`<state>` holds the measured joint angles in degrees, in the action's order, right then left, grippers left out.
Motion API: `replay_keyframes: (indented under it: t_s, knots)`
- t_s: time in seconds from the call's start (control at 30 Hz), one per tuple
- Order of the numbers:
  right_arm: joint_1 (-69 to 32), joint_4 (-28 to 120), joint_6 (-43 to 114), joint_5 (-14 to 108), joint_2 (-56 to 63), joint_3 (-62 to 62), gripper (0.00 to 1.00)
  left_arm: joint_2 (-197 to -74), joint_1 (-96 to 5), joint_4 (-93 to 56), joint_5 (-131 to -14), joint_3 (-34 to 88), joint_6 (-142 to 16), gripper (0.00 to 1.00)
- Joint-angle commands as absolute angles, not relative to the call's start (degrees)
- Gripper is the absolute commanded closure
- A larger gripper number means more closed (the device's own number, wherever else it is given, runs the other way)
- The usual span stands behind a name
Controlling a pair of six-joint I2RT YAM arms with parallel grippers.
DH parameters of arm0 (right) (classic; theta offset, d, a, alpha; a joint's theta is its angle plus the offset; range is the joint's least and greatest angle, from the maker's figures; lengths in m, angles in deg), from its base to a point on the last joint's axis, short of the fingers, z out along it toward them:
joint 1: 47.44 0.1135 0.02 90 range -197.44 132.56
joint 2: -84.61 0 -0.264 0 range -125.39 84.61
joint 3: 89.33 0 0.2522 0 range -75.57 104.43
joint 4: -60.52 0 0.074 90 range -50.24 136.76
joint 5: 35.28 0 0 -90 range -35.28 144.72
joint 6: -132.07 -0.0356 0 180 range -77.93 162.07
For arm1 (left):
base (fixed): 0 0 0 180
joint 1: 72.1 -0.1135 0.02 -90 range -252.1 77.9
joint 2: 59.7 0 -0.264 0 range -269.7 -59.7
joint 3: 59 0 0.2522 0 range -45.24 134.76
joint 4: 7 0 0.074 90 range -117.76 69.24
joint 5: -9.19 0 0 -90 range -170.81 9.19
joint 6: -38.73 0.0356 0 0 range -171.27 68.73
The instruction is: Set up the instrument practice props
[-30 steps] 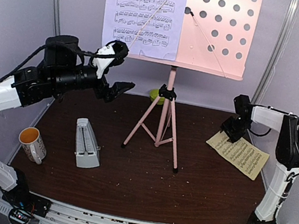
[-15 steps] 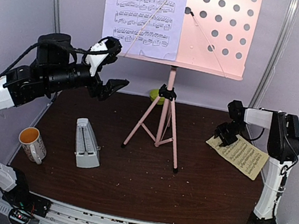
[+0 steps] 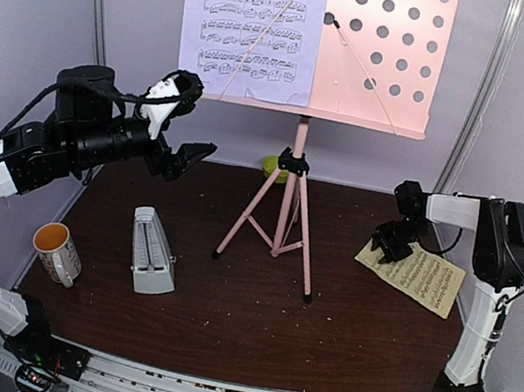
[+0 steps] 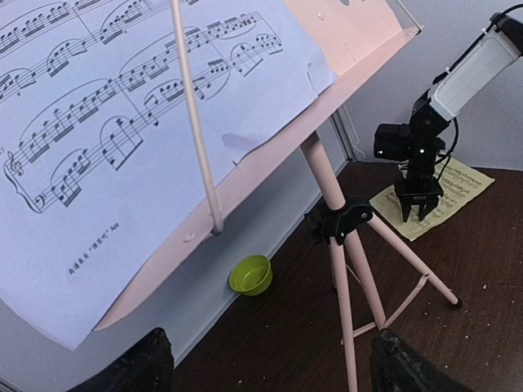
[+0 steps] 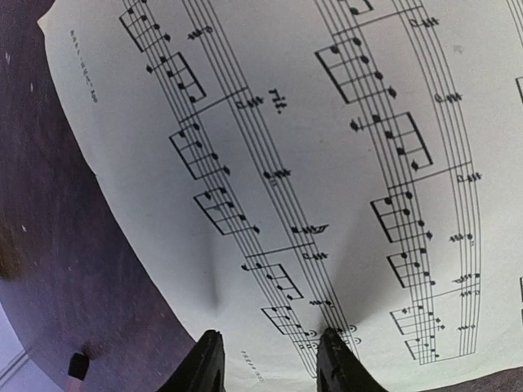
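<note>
- A pink tripod music stand with a perforated desk stands at the middle back of the dark brown table. A lavender sheet-music page rests on the desk's left half.
- The left gripper hovers near that page's lower left corner — jaws spread wide, holding nothing.
- A pale-yellow sheet-music page lies on the table's right side.
- The right gripper has its fingertips on this page's left end with a narrow gap between them — I cannot tell whether paper is pinched.
- A small grey pyramid metronome sits left of the stand's legs.
</note>
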<state>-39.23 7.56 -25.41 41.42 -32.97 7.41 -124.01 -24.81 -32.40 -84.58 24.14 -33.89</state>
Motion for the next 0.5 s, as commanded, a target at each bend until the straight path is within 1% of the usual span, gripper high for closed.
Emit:
replay_keyframes:
  t_s: [0.0, 0.23, 0.37, 0.47]
  knots:
    - [-33.29, 3.34, -27.41, 37.05, -33.32, -0.26, 0.6, -123.31, -25.23, -30.7, -84.56, 23.75, -34.19, 0.14]
    - [-21.68, 11.1, -30.62, 31.88, -30.06, -7.88, 0.62, -123.27, -25.25, -30.8, -83.23, 23.73, -34.62, 0.14]
    - [-20.52, 13.42, -26.82, 34.92, -25.47, -7.26, 0.65, -122.81, -25.25, -30.96, -82.61, 23.41, -35.3, 0.14]
    - [-21.24, 10.72, -19.77, 39.54, -21.44, -3.98, 0.64, -122.72, -25.21, -31.17, -81.86, 23.49, -35.56, 0.15]
